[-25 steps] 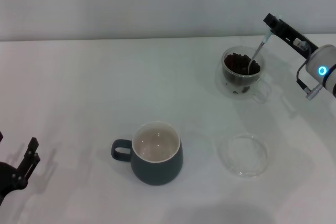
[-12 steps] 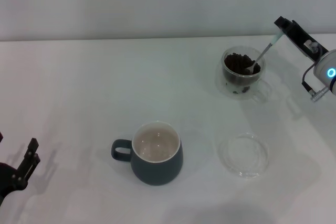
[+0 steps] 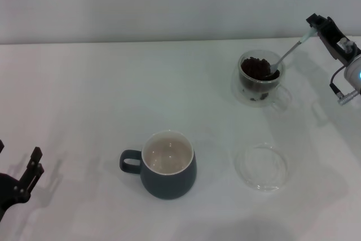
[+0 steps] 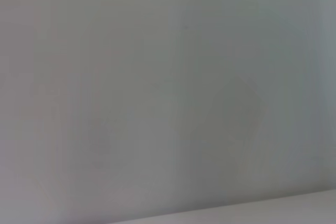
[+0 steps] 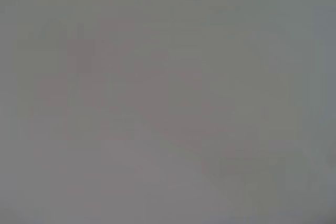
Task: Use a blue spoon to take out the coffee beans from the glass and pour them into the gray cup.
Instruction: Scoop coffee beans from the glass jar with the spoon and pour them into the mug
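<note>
The glass [image 3: 260, 78] stands at the far right of the white table, filled with dark coffee beans [image 3: 256, 68]. My right gripper [image 3: 313, 24] is up and to the right of it, shut on the pale handle of the blue spoon [image 3: 289, 53]. The spoon slants down to the left, its metal bowl resting in the beans at the glass's rim. The gray cup [image 3: 167, 165] stands near the front centre, its handle to the left and its cream inside bare. My left gripper [image 3: 28, 175] is parked low at the front left edge. Both wrist views show only blank grey.
A flat clear glass saucer [image 3: 262, 166] lies on the table to the right of the gray cup, in front of the glass. A pale wall runs behind the table's [image 3: 84, 94] far edge.
My right gripper has moved right, tilting the spoon from steep to a shallow slant; its bowl has shifted to the right side of the beans. The left arm has not moved.
</note>
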